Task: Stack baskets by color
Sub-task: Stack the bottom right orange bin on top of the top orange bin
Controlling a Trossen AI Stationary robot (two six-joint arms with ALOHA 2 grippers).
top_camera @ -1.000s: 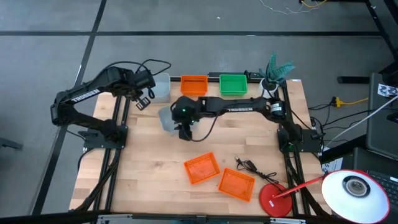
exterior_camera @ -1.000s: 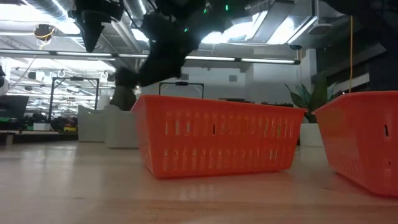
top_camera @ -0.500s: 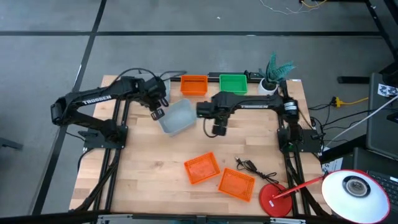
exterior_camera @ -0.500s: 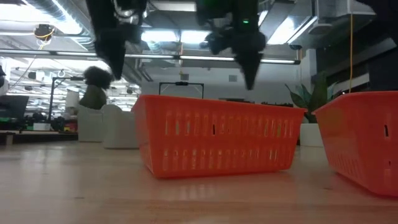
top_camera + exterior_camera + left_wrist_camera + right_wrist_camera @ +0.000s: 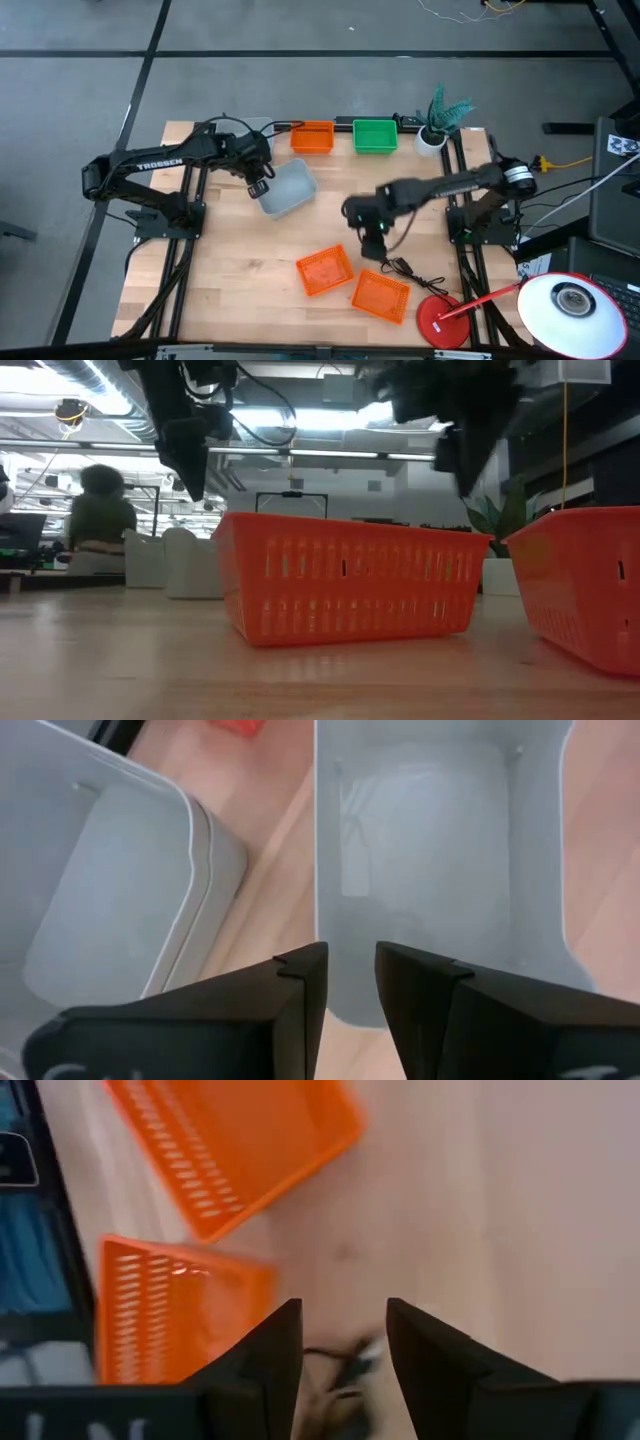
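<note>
Overhead, the left gripper (image 5: pixel 262 186) hovers above a grey basket (image 5: pixel 287 188) toward the table's far edge, while two orange baskets (image 5: pixel 325 271) lie near the front edge. Its wrist view shows narrowly parted jaws above the thin rim, probably light, flexible, slippery. The right gripper (image 5: pixel 340 1342) gapes, empty.

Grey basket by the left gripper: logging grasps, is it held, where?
No: the left gripper hovers above the grey basket rim. Right gripper holds nothing.

I see two translucent grey-white baskets (image 5: pixel 286 188), three orange slotted-mesh baskets (image 5: pixel 324 270), one green basket (image 5: pixel 375 135), all on pale wood table (image 5: pixel 230 270).
</note>
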